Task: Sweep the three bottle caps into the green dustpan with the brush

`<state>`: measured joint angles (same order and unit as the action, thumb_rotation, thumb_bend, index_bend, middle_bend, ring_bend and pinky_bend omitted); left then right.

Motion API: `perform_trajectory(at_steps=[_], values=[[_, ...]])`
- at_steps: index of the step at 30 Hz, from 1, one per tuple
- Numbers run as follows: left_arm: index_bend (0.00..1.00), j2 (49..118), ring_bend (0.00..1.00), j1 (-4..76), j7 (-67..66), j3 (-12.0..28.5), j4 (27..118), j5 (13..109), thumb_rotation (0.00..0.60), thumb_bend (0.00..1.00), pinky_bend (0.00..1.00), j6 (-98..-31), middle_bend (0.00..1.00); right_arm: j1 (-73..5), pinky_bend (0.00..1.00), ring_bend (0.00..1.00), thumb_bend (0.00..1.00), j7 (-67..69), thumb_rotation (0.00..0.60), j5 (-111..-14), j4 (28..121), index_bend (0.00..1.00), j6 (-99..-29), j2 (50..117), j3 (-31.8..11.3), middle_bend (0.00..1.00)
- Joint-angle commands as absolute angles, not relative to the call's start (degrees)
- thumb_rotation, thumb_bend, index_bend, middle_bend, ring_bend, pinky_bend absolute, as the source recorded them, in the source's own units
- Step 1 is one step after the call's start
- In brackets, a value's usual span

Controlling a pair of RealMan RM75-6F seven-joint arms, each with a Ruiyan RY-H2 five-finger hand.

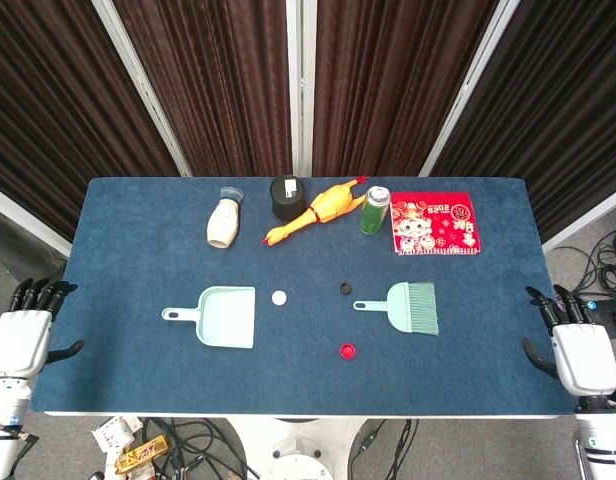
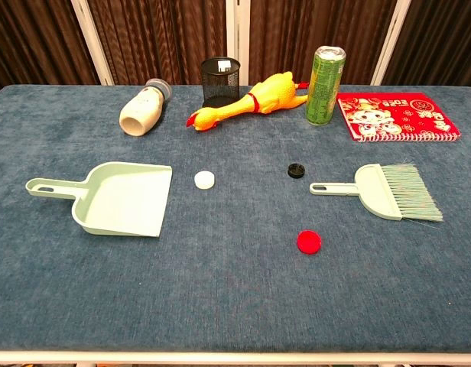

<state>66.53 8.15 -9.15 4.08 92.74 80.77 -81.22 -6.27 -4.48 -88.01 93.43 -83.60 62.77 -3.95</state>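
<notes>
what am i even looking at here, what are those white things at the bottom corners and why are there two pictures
The white things are a robot's two mechanical hands, one on each arm: the left hand and right hand, both off the table's sides, fingers apart, holding nothing. Both pictures show the same blue table. The head view looks down from above; the chest view looks across from lower down and shows no hands.

On the table lie a green dustpan, a brush and three bottle caps: white cap, black cap, red cap. Along the back are a lying bottle, a black mesh cup, a rubber chicken, a green can and a red notebook.
</notes>
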Motion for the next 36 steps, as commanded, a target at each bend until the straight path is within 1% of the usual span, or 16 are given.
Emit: perform_trajectory(at_steps=[1, 4, 5, 9, 13, 16, 20, 25, 36], values=[[0.19, 66.55, 0.1, 8.26, -8.92, 4.04, 92.6, 81.02, 0.6, 0.0, 0.09, -81.18, 0.18, -9.75, 0.18, 0.1, 0.25, -3.94, 0.6, -89.48, 93.7, 0.16, -79.19, 62.63, -4.13, 0.32], [0.19, 66.46, 0.1, 8.46, -8.67, 4.0, 92.68, 81.23, 0.6, 0.0, 0.09, -80.96, 0.18, -14.45, 0.18, 0.11, 0.25, -7.04, 0.6, -88.94, 93.67, 0.24, -72.87, 63.46, -5.39, 0.36], [0.19, 66.38, 0.1, 8.47, -8.65, 3.97, 92.76, 81.29, 0.6, 0.0, 0.09, -80.97, 0.18, -16.02, 0.18, 0.12, 0.23, -9.14, 0.6, -88.6, 93.56, 0.27, -70.87, 64.04, -5.88, 0.37], [0.19, 66.18, 0.1, 8.22, -8.24, 3.75, 92.76, 82.06, 0.6, 0.0, 0.09, -81.7, 0.18, -22.36, 0.18, 0.13, 0.1, -20.9, 0.6, -85.49, 92.08, 0.33, -63.22, 68.59, -8.08, 0.39], [0.19, 66.12, 0.1, 7.81, -7.62, 3.32, 92.55, 82.78, 0.6, 0.0, 0.09, -82.36, 0.18, -27.68, 0.18, 0.14, 0.08, -32.78, 0.6, -80.85, 89.9, 0.34, -57.25, 74.73, -9.33, 0.4], [0.19, 66.32, 0.1, 7.59, -6.68, 3.2, 91.97, 82.63, 0.6, 0.0, 0.09, -82.37, 0.18, -30.79, 0.19, 0.14, 0.08, -38.47, 0.6, -78.11, 87.06, 0.36, -54.37, 79.23, -9.6, 0.41], [0.19, 66.63, 0.1, 7.45, -5.8, 3.1, 91.22, 82.51, 0.6, 0.0, 0.09, -82.29, 0.18, -33.18, 0.19, 0.14, 0.08, -43.46, 0.6, -75.69, 83.94, 0.37, -53.14, 84.24, -9.22, 0.41], [0.19, 67.08, 0.1, 7.51, -4.7, 3.03, 90.25, 82.65, 0.6, 0.0, 0.09, -82.05, 0.18, -35.02, 0.19, 0.14, 0.09, -45.69, 0.6, -73.09, 80.01, 0.39, -52.56, 89.63, -8.66, 0.42], [0.19, 67.83, 0.1, 8.08, -3.52, 3.08, 88.76, 82.89, 0.6, 0.0, 0.09, -81.22, 0.18, -37.8, 0.2, 0.15, 0.14, -43.69, 0.6, -69.79, 73.53, 0.39, -51.22, 96.64, -8.29, 0.43]])
